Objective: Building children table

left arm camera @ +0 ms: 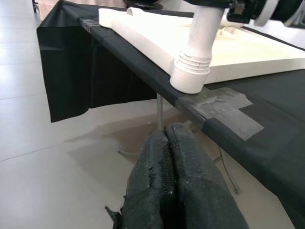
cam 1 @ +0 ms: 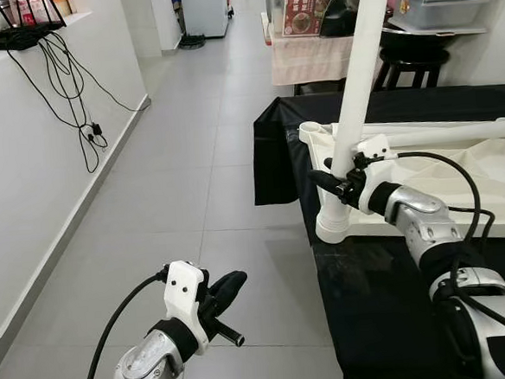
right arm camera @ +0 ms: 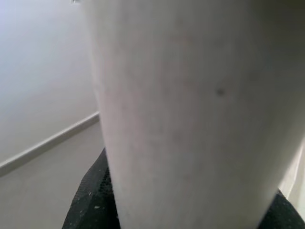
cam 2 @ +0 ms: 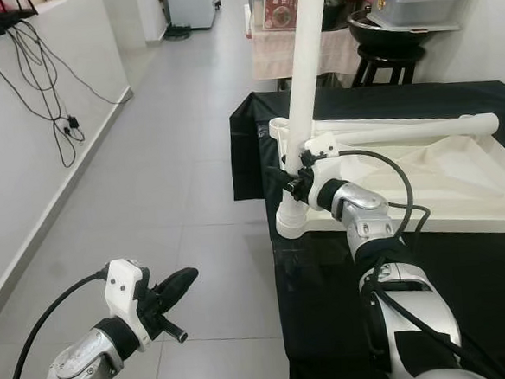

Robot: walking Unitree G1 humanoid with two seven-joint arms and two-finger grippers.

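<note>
Left eye view, going left to right: our left hand (cam 1: 227, 288) hangs idle over the floor (cam 1: 190, 159), well apart from the work, fingers (left arm camera: 176, 181) pressed together on nothing. Next, the black-covered table (cam 1: 392, 318) carries the upside-down white tabletop (cam 1: 460, 184), its near corner at the table's edge. One white leg (cam 1: 357, 78) stands upright in that corner's socket (cam 1: 335, 223); another leg (cam 2: 404, 130) lies flat across the tabletop. Our right hand (cam 1: 343, 183) is clamped around the standing leg, low, just above the socket. We judge the leg is hollow plastic: light, stiff, smooth, so slippery under twist. Grip low near the threaded collar, keep it plumb; high grip would lever the socket and could shift the tabletop off the edge.
</note>
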